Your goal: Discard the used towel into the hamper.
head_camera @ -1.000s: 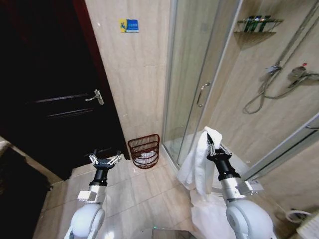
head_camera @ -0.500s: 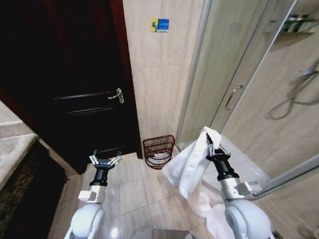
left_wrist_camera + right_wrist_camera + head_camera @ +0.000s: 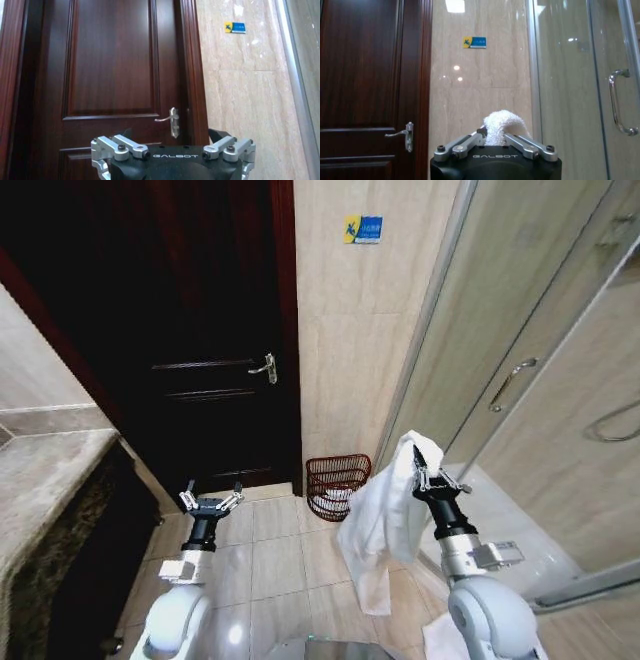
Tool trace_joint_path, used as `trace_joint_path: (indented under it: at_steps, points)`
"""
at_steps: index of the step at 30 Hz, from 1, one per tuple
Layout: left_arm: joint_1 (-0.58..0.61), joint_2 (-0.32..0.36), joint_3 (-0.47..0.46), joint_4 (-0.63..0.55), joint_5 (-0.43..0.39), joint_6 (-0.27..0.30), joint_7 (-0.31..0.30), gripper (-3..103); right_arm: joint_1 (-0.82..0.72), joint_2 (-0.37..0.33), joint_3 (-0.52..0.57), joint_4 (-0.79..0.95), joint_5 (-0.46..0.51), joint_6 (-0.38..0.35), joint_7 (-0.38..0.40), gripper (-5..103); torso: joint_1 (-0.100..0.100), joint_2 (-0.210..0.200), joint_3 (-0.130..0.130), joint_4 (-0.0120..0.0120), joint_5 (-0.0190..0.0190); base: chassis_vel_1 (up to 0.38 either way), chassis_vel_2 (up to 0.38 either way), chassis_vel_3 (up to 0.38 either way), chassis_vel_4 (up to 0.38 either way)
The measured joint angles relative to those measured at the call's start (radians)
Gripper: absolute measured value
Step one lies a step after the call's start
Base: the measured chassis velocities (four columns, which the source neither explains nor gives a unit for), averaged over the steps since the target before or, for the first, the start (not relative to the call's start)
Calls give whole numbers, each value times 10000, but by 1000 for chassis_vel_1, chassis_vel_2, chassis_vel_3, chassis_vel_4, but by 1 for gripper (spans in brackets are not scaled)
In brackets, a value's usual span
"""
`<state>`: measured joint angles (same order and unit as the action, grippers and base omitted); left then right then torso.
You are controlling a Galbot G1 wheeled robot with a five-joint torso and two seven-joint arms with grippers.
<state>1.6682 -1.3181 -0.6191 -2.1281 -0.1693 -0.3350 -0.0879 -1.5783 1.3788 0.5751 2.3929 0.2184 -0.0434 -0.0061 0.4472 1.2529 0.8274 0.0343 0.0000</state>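
Observation:
A white towel [image 3: 385,515] hangs from my right gripper [image 3: 427,474], which is shut on its top fold and held up at the right of the head view. In the right wrist view the towel's bunched top [image 3: 502,125] pokes up between the fingers [image 3: 468,143]. The hamper [image 3: 337,484], a reddish-brown wire basket with white cloth inside, stands on the floor against the tiled wall, just left of and beyond the hanging towel. My left gripper [image 3: 211,502] is raised at the lower left, open and holding nothing; its fingers [image 3: 122,144] face the door.
A dark wooden door [image 3: 200,350] with a silver handle [image 3: 265,367] fills the left. A stone counter [image 3: 45,480] juts in at the far left. A glass shower door [image 3: 520,380] stands at the right. Another white cloth [image 3: 440,640] lies on the floor.
The whole view has swung left: more of the counter came into sight, the door slid right, the shower slid right. The hamper now appears nearer the hanging towel. Both arms keep their pose.

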Motion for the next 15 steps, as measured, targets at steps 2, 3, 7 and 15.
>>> trace_joint_path:
  at_steps: [2, 3, 7, 15]
  points:
    - [-25, 5, 7, 6, 4, 1, 0, 99, 84, -5, 4, -32, 37, -40, 2, 4, 1, 1, 1, 1, 1, 0, 0, 0, 0]
    - [-25, 5, 7, 6, 4, 1, 0, 99, 84, -5, 4, -32, 37, -40, 2, 4, 1, 1, 1, 1, 1, 0, 0, 0, 0]
    - [-42, 15, 7, 13, 5, 13, 0, 101, 156, -5, -16, -71, 55, -54, 3, 4, 2, 6, 3, 0, 1, 0, 0, 0, 0]
    - [-54, 12, 16, 55, 16, 22, 0, 98, 168, -6, -16, -112, 58, -57, -5, 4, 8, 13, 8, 1, 0, -5, 6, 3, -6]
